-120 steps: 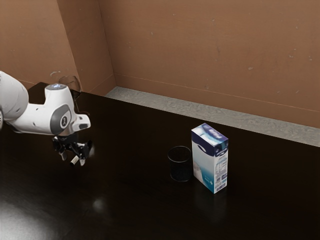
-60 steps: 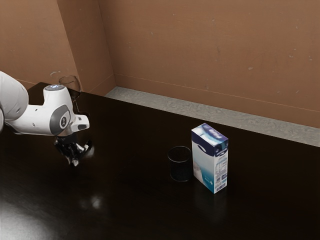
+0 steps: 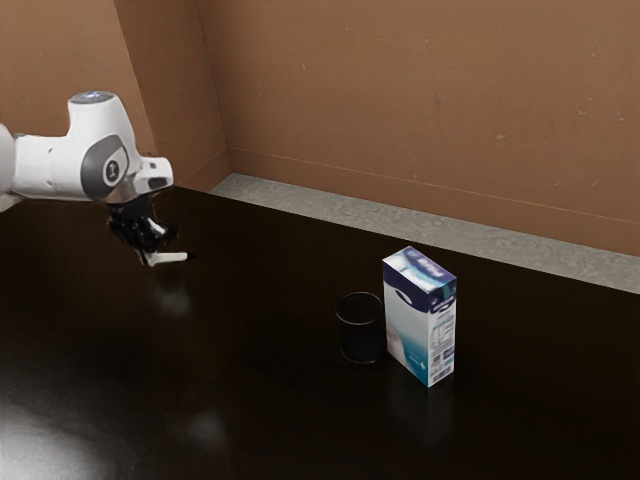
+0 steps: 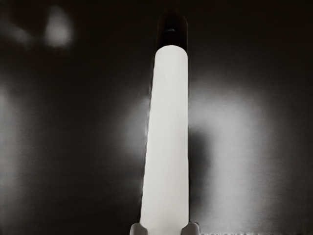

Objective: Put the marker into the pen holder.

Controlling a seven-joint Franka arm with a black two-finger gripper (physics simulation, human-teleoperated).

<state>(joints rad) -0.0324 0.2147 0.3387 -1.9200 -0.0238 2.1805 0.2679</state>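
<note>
At the exterior view's far left, the gripper (image 3: pixel 148 257) pinches the marker (image 3: pixel 171 257) between 2 fingers (image 4: pixel 139 229), its gripped end hidden, its dark end (hard to make out) pointing toward that view's right, long axis roughly level above the table (image 3: pixel 260 400), well apart from the pen holder (image 3: pixel 361 335).

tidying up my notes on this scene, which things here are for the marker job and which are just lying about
For the job:
- marker, held in the gripper
- pen holder, the dark cup

Just there:
- blue-and-white carton
</note>
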